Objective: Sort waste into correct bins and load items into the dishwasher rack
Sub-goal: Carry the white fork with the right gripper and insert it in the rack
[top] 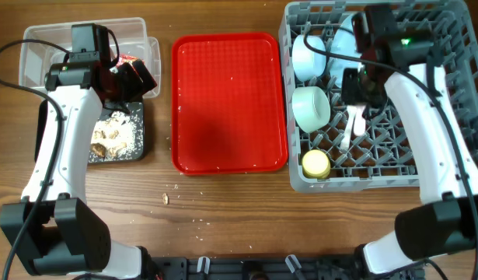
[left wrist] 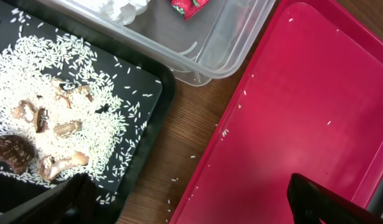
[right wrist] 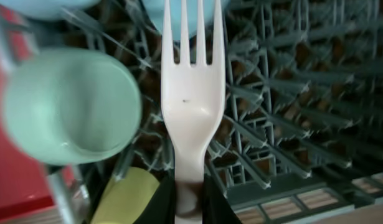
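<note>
My right gripper [right wrist: 191, 202] is shut on the handle of the white plastic fork [right wrist: 192, 93] and holds it over the grey dishwasher rack [top: 433, 155], tines pointing away from the jaws. In the rack sit the pale green bowl [top: 310, 106], light blue bowl [top: 308, 56], light blue plate [top: 343, 43] and yellow cup [top: 315, 162]. My left gripper [left wrist: 188, 208] is open and empty, between the black tray [left wrist: 147, 93] with rice scraps [left wrist: 60, 118] and the red serving tray [left wrist: 303, 106]. The clear tub [left wrist: 228, 43] holds the white tissue [left wrist: 126, 7] and red wrapper [left wrist: 190, 6].
The red serving tray [top: 229, 101] lies in the middle with a few rice grains on it. Loose grains and a crumb [top: 167, 198] lie on the wooden table in front of it. A second white utensil [top: 346, 141] lies in the rack near the fork.
</note>
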`<state>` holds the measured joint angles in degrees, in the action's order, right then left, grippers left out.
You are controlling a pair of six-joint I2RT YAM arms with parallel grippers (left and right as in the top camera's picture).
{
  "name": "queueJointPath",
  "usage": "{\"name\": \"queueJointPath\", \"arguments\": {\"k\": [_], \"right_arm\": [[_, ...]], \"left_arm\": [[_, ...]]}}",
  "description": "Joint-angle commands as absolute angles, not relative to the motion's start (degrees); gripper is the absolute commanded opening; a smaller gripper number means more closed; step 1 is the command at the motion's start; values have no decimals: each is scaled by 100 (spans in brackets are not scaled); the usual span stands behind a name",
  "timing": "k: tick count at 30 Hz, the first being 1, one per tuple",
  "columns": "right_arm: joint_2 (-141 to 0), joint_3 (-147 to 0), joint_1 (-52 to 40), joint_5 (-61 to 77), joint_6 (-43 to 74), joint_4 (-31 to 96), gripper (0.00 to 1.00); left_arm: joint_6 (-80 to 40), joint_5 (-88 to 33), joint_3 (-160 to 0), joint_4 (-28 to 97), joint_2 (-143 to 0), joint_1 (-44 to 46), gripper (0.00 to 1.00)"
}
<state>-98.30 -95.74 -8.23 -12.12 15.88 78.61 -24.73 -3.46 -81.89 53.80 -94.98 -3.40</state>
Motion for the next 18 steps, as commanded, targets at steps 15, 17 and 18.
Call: {"name": "queueJointPath", "arguments": {"k": [15,17,18], "right_arm": [[-9756,-8534,-681,-460,1162,7166,67],[-9564,-8670,-722,-80,891,7159,67],[-9347,-8801,-764,102,884,7133,67]], "left_arm": [[-2469,-311,-8217,5382,-9494,-366,100],[-2469,-311,-8217,5382,-9494,-366,100],[-2469,-311,-8217,5382,-9494,-366,100]]}}
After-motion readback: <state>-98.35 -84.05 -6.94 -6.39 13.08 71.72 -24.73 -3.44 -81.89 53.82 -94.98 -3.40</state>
